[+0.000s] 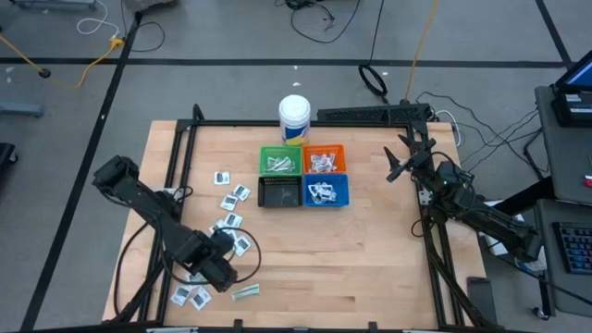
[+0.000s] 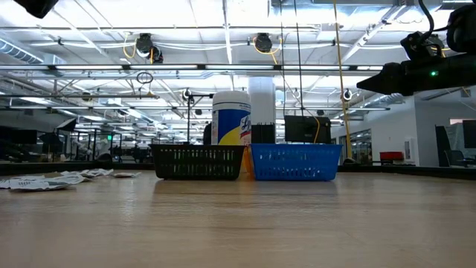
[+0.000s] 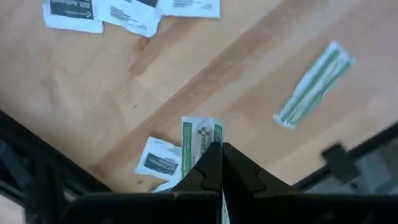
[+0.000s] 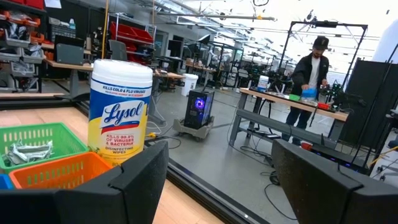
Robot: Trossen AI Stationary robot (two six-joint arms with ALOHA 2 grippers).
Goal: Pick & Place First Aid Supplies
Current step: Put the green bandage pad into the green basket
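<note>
Green-printed packet point(image 3: 200, 144) pinched at 1 edge between shut tips of left claw point(image 3: 221, 163), near table's front-left corner; held well above table point(image 1: 370, 259), with other packets well below. White sachet point(image 3: 159, 162) lying well below, partly under the held one. Slim green strip point(image 3: 314, 84) flat on the wood, apart from the claw. More sachets point(image 1: 231, 199) scattered toward the bins.

Judged step: lift and carry to a bin. Grip on an edge only, so slow travel advised against slipping. Green bin point(image 1: 277, 159), orange bin point(image 1: 326, 158), black bin point(image 1: 278, 191) and blue bin point(image 1: 326, 191) clustered mid-table; correct bin not determinable here. Release low over the bin.

Right claw point(image 4: 219, 180) parked at table's right edge, spread wide, empty, facing tub point(image 4: 120, 109).
</note>
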